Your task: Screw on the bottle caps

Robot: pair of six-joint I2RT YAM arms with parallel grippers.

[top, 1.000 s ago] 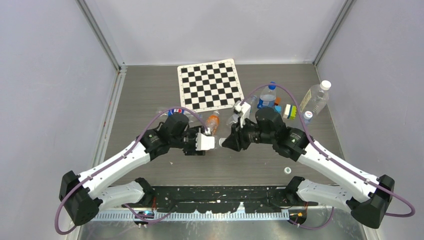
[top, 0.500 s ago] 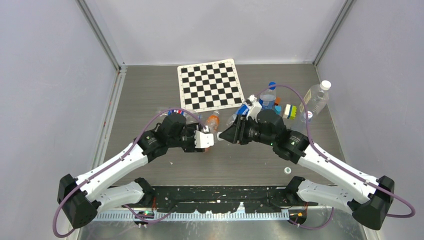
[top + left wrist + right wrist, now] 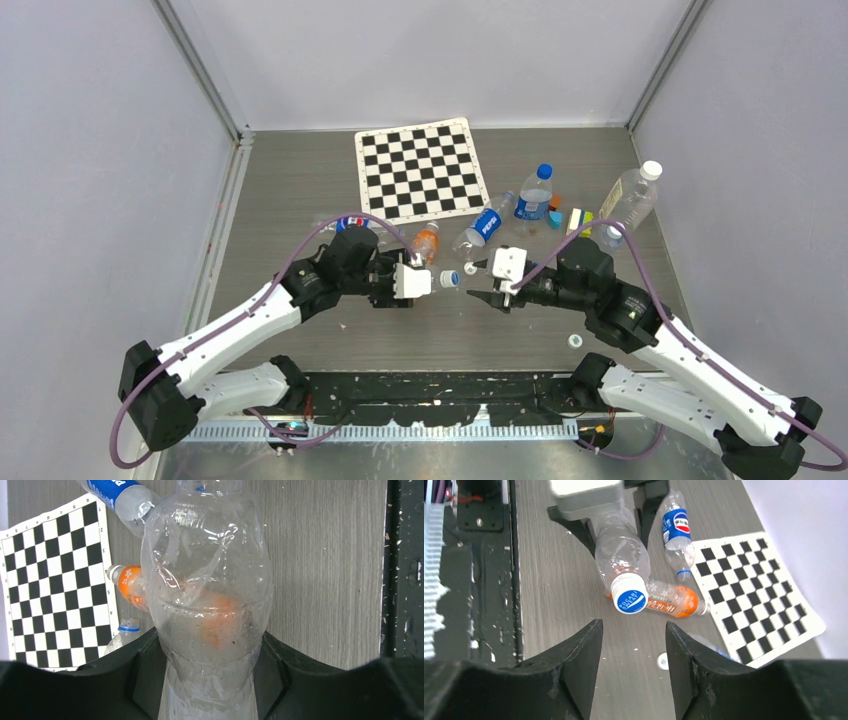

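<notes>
Grey bench (image 3: 300, 200), checkerboard mat (image 3: 420, 170) at its far side. My left end effector (image 3: 408, 284) is clamped around the body of a clear bottle (image 3: 207, 595), held lying sideways above the bench, mouth towards my right arm. My right end effector (image 3: 633, 630) stands parted with nothing between the fingers, just short of the bottle's mouth. An orange-label bottle (image 3: 674, 602) and a Pepsi bottle (image 3: 676, 527) lie beneath. A blue-and-white bottle cap (image 3: 630, 600) sits on the held bottle's mouth. A loose white cap (image 3: 575, 341) lies near my right arm.
</notes>
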